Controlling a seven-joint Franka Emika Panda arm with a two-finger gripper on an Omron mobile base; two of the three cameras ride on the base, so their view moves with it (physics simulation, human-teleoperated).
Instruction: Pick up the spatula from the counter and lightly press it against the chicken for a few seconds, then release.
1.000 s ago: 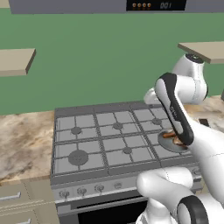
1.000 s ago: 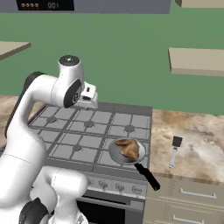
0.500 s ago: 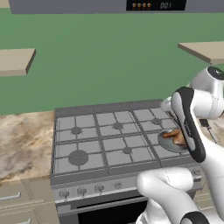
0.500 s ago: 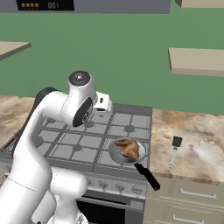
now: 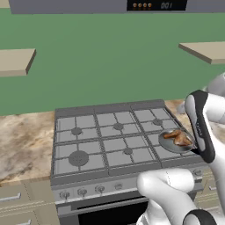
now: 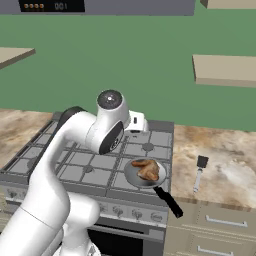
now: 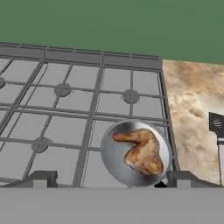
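The stove (image 7: 65, 113) with its grey grates lies under me. On its front right burner stands a round pan (image 7: 112, 154), and the chicken (image 7: 143, 152) lies in it, a browned piece that covers mostly the right half of the pan. In the right base view the black handle of the pan points out over the front edge of the stove, toward the right. To the right of the stove begins the marble desk (image 7: 192, 105), and on it lies the spatula (image 7: 217, 124), flat, with its dark head toward the green wall and its pale handle toward the front. It is apart from the pan; the edge of the stove and a strip of desk are between them. My pincer (image 7: 113, 179) hangs in the air above the stove and looks down at the pan. Its two fingers (image 7: 41, 178) are spread wide, one at each side of the pan in the hand view. They hold nothing and touch nothing. The spatula lies off to the right of them.
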